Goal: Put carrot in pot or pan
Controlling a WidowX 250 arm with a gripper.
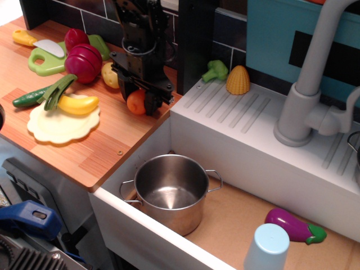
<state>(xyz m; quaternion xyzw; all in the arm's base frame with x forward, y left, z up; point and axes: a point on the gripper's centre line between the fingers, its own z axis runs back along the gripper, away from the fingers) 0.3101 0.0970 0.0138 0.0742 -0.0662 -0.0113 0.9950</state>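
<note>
The orange carrot [136, 103] lies on the wooden counter [107, 140] close to its right edge. My black gripper [138, 99] is down over the carrot with one finger on each side. The jaws are still apart and sit close to the carrot's sides. The shiny steel pot [170, 191] stands empty in the sink basin below and to the right, with both wire handles showing.
Toy food lies on the counter to the left: a purple onion [83, 61], a tan potato [110, 75], a yellow banana piece [77, 104] on a cream plate [56, 126]. Corn [238, 80] and broccoli [216, 70] sit on the drainboard. An eggplant [293, 225] and a blue cup [266, 247] are in the sink.
</note>
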